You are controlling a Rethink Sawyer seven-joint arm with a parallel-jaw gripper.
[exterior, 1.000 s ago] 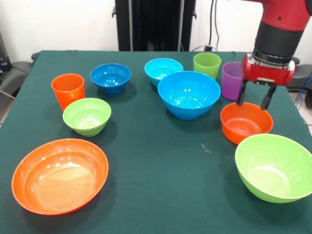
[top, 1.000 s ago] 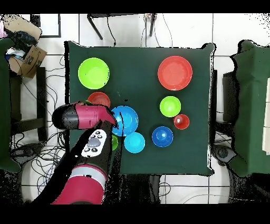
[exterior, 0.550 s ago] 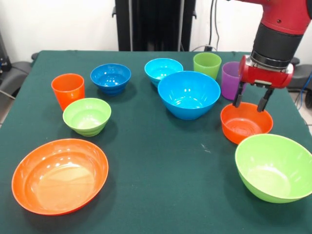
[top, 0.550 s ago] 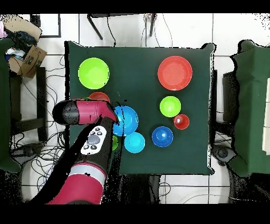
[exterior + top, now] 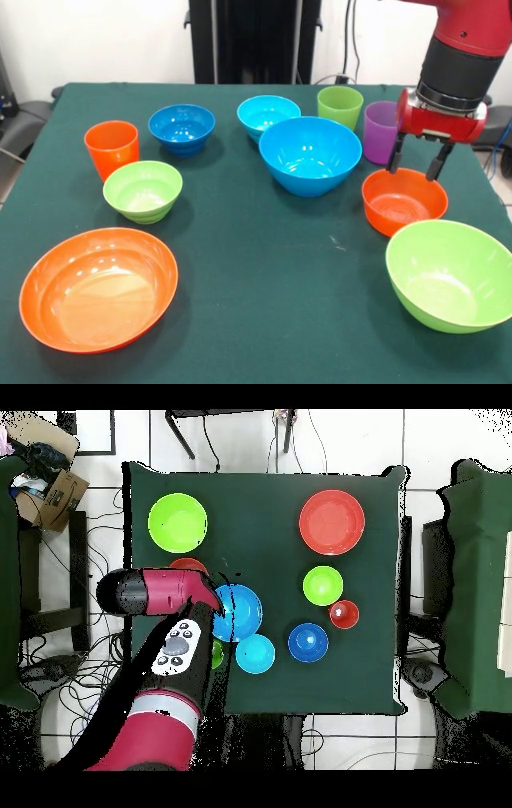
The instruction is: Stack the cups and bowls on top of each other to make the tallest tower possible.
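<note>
bright, even light, glossy glare, soft shadows

You will find no text, label, brand, number or sign that can be read in either view, not on the cups, the bowls, the arm or the table.

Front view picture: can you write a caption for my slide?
Robot's open hand hovers over the small orange bowl among cups and bowls spread across the green table, nothing stacked yet.
</note>
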